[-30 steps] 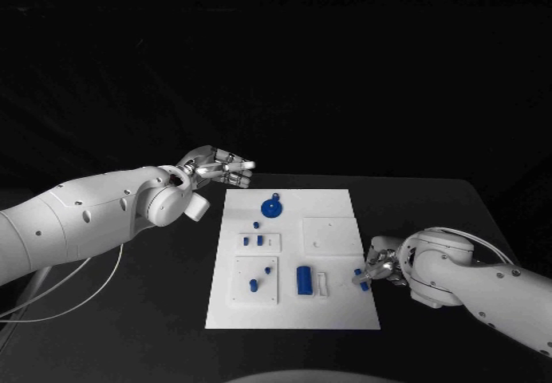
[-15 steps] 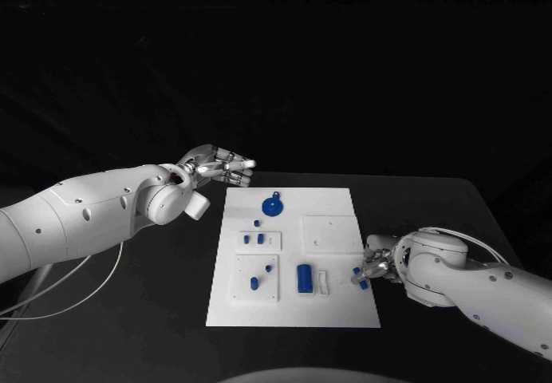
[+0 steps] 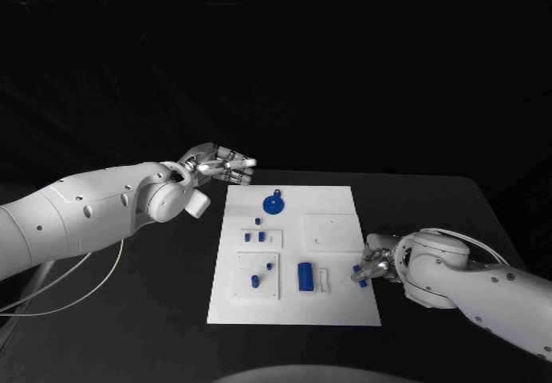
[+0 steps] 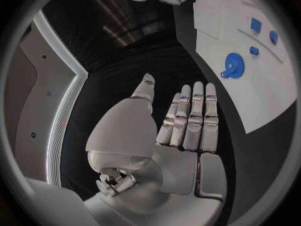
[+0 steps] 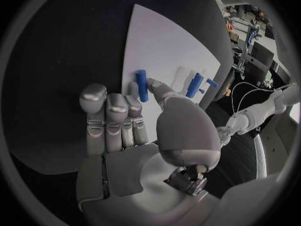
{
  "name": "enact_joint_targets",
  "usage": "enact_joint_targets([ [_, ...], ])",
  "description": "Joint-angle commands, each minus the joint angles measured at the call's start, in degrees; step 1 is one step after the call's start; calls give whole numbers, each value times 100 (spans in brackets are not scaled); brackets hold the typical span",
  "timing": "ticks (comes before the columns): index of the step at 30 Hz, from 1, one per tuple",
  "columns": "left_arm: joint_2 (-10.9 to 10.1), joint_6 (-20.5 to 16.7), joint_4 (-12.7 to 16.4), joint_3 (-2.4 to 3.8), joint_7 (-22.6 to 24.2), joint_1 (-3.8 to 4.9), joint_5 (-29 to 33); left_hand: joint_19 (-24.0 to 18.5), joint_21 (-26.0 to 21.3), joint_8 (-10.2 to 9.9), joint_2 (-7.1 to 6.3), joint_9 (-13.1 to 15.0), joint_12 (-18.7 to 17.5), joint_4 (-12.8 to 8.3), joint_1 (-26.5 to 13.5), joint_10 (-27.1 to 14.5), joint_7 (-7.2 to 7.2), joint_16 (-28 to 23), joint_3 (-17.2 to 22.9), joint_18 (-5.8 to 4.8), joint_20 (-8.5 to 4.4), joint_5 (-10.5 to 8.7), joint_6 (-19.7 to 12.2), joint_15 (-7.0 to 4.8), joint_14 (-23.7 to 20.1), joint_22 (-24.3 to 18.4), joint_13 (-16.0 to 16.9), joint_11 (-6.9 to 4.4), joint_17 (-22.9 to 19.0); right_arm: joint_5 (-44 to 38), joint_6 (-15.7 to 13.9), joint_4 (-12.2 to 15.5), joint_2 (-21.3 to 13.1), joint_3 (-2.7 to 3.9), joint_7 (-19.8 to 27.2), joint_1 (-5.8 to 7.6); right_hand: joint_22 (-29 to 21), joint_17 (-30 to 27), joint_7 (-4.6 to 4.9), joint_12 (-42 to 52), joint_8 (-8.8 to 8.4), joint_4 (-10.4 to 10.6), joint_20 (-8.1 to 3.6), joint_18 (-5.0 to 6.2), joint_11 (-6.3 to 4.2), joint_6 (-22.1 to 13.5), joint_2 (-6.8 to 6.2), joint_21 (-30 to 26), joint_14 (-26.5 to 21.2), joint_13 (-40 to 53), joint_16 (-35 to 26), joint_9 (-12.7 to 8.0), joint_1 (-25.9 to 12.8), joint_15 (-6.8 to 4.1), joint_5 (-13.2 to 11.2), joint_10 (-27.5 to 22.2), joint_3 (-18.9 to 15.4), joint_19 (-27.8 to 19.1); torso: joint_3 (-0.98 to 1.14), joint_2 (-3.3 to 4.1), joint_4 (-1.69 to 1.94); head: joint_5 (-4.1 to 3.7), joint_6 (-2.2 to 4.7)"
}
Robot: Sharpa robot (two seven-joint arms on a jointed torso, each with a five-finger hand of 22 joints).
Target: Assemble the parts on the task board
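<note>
Board (image 3: 333,307) mid-table, parts on it, right hand (image 3: 374,267) at its right edge, left hand (image 3: 218,166) off its far-left corner.
Right hand: fingers close together, thumb tip next to a small blue peg (image 5: 142,85) lying at the board's right edge; can't tell if it's gripped. Blue block (image 3: 305,277) lies just inboard of that peg. Blue gear (image 3: 273,207) sits near the board's far end. Left hand: above the table, fingers straight and side by side, thumb out, holding nothing.
</note>
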Motion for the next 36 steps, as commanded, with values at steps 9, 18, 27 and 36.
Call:
enact_joint_targets([
  [9, 6, 191, 17, 0, -87, 3, -44, -9, -24, -15, -40, -6, -18, 33, -1, -37, -6, -16, -11, -40, 37, -21, -26, -12, 1, 6, 2, -20, -3, 1174, -736, 323, -43, -50, -187, -59, 532, 8, 51, -2, -46, -1412, 1, 89, -66, -40, -12, 82, 8, -28, -31, -3712, -92, -21, 59, 25, 1249, 230, -9, 0, 1, 29, -46],
  [18, 8, 210, 18, -2, -119, 4, -60, -9, -30, -14, -40, -5, -19, 29, 7, -38, -10, -18, -15, -48, 34, -21, -4, -12, 3, 6, 2, -20, -4, 1727, -941, 479, -25, -30, -186, -21, 523, 7, 24, -5, -48, -1408, -2, 76, -70, 3, 93, 42, 15, -32, -41, -3699, -51, -24, -105, 14, 736, 240, -6, -2, 5, 64, -67],
  [27, 17, 240, 17, -6, -150, 4, -79, -9, -30, -14, -40, -5, -19, 29, 7, -38, -10, -18, -15, -48, 34, -21, -4, -12, 3, 6, 2, -20, -4, 1971, -961, 486, 50, -28, -202, 1, 525, 12, 10, -1, -44, -1411, -6, 71, -76, 54, 118, 26, 15, -33, -42, -3695, -47, -28, -99, 18, 684, 246, -9, -1, 1, 67, -83],
  [36, 29, 267, 14, -9, -176, 4, -97, -11, -39, -12, -53, -4, -19, 40, 10, -47, -12, -19, -11, -49, 36, -21, 19, -9, -12, 7, 2, -20, -5, 1811, -813, 399, 142, -31, -223, 16, 514, 8, -33, -26, -46, -1339, -8, 62, -89, 111, 205, -27, 21, -58, -52, -3673, -103, -33, -398, 21, 417, 248, -6, -1, -1, 66, -91],
])
